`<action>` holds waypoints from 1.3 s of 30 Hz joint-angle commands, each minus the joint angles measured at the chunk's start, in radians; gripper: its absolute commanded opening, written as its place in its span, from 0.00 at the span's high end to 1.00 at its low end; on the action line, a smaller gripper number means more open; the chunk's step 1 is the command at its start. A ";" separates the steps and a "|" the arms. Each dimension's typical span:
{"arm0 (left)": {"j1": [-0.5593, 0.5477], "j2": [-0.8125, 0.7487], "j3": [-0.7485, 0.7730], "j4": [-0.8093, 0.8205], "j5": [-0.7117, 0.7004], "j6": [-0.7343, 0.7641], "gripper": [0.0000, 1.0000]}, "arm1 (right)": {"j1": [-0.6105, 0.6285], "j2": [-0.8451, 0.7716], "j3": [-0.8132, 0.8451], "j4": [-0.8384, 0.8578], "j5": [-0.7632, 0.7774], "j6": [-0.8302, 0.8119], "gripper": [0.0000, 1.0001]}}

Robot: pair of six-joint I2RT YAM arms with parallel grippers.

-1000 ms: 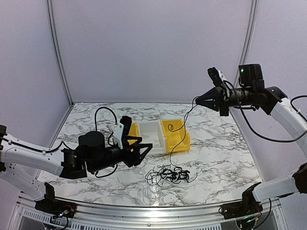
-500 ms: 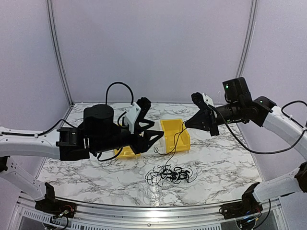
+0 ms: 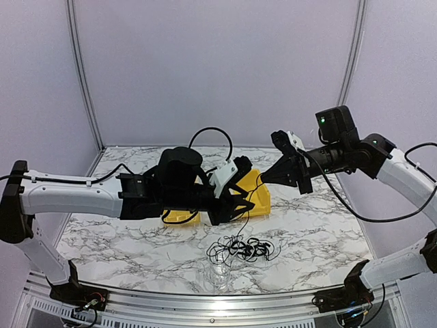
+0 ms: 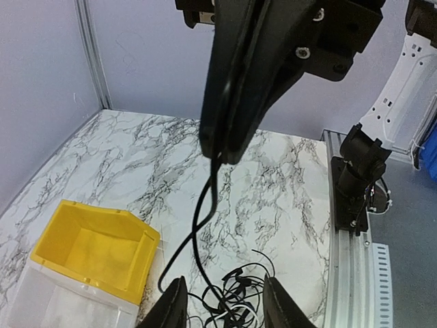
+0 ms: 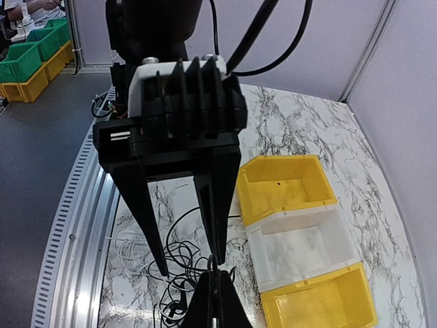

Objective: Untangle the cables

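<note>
Pinching thin black hanging cable (image 4: 196, 236) in clamped right gripper (image 5: 213, 280); best centring left gripper (image 4: 222, 301), fingers apart, around it before squeezing.

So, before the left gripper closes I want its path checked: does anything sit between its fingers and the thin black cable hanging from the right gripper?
Nothing visible does. The thin black cable hangs from the shut right gripper straight into the left gripper's open gap; the yellow plastic bin sits aside.
</note>
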 commanded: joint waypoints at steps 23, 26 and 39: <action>0.048 0.112 0.146 0.015 -0.011 0.125 0.89 | 0.010 0.015 0.099 -0.031 -0.052 0.028 1.00; 0.048 0.109 0.150 0.026 -0.027 0.130 0.84 | 0.011 0.013 0.103 -0.031 -0.046 0.027 1.00; 0.049 0.080 0.143 0.037 -0.065 0.153 1.00 | 0.011 0.009 0.088 -0.021 -0.022 0.022 1.00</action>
